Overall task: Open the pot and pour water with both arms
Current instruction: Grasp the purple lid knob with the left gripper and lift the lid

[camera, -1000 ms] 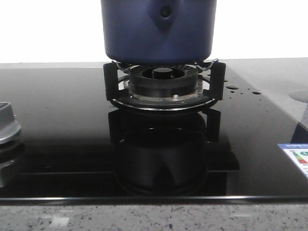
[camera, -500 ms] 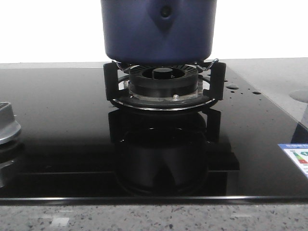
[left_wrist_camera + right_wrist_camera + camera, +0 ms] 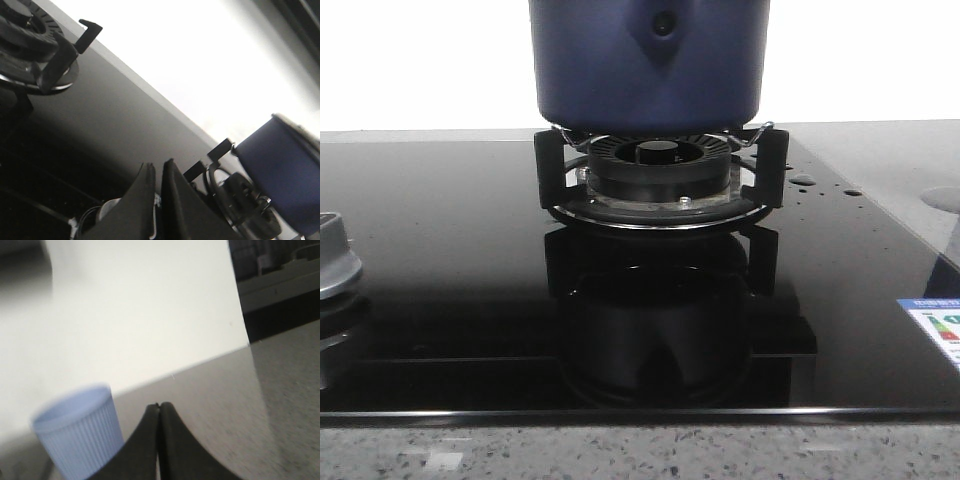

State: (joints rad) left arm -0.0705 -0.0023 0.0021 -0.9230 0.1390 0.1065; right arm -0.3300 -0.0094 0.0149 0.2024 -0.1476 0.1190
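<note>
The large round dark navy-blue pot [image 3: 649,65] with smooth matte sides stands on the black metal burner grate [image 3: 660,175], centred over the burner, so its base is held level above the glossy black glass cooktop [image 3: 450,270]. Its top is cut off in the front view, so the lid cannot be assessed. The left claw [image 3: 159,172], fingers pressed nearly together on nothing, hangs near the pot [image 3: 282,175]. The right claw [image 3: 159,407], likewise closed and empty, hovers beside a pale blue ribbed plastic cup [image 3: 80,432] on the speckled grey stone desk [image 3: 280,405]. Judgement: neither grasp has begun.
</note>
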